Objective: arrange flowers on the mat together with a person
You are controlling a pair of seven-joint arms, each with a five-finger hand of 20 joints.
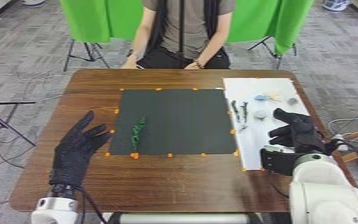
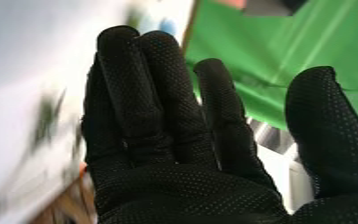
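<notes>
Flowers (image 1: 261,97) in pale and blue tones lie on the white sheet (image 1: 253,145), towards its far end, with dark green stems (image 1: 244,112) beside them. One green sprig (image 1: 137,133) rests on the dark mat (image 1: 184,120), near its left edge. I'd judge the arranging to be at an early step: greenery placed, blooms to follow. My right hand (image 1: 298,134) is by the right side of the white sheet, fingers straight, thumb held apart, grasping nothing. My left hand (image 1: 73,146) is spread, left of the mat. Next I should reach for one piece, pinch it gently and carry it across to the mat.
</notes>
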